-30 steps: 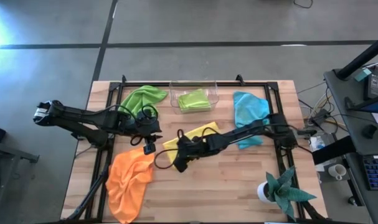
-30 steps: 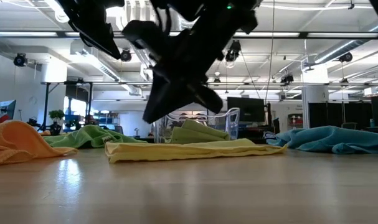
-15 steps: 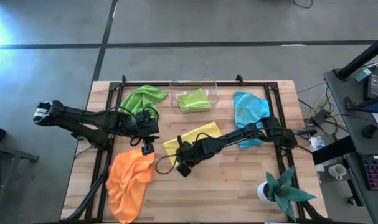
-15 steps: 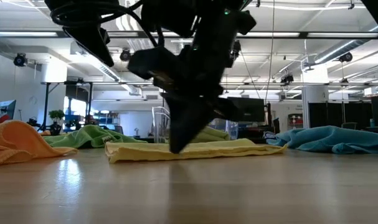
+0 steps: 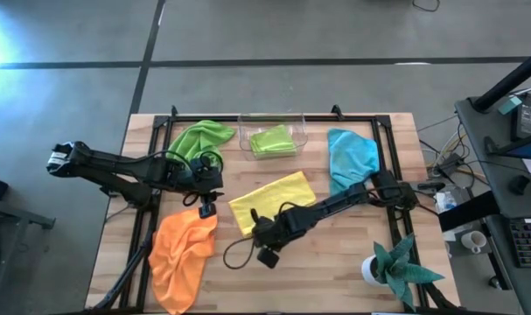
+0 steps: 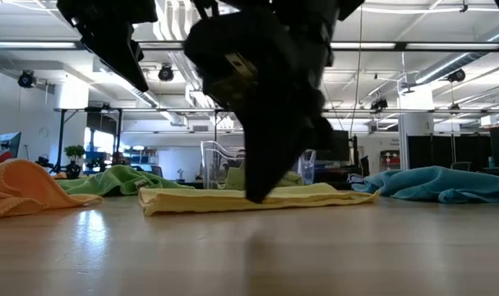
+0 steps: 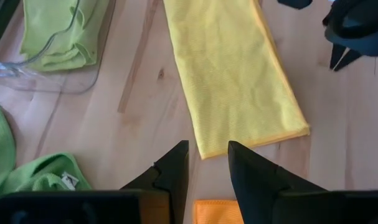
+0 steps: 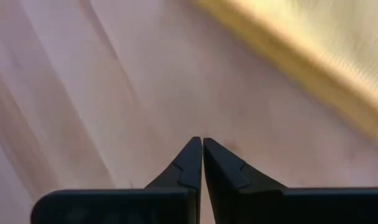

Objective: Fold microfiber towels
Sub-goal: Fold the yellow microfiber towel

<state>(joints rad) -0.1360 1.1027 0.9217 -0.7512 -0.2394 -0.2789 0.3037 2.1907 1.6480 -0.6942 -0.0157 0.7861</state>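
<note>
A yellow towel (image 5: 269, 199) lies folded into a flat strip mid-table, also in the left wrist view (image 7: 232, 81). My right gripper (image 5: 257, 234) hangs shut just off the strip's near edge, over bare wood (image 8: 114, 93), pointing steeply down (image 6: 255, 196). My left gripper (image 7: 207, 158) is open with nothing between its fingers, above the far edge of the crumpled orange towel (image 5: 182, 254). At the far side, a crumpled lime green towel (image 5: 199, 138) lies left and a light blue towel (image 5: 350, 162) right. A second lime green towel (image 5: 272, 140) lies folded in a clear container.
The clear container (image 5: 302, 131) stands at the table's far middle. A teal spiky plant in a white pot (image 5: 396, 267) stands at the near right corner. Bare wood (image 5: 335, 262) stretches along the near edge between the orange towel and the plant.
My right gripper, still shut, has gone from over the yellow towel toward the table's near edge and tipped to point more steeply down. It now hangs off the towel's near edge. The yellow towel has stayed flat where it was.
</note>
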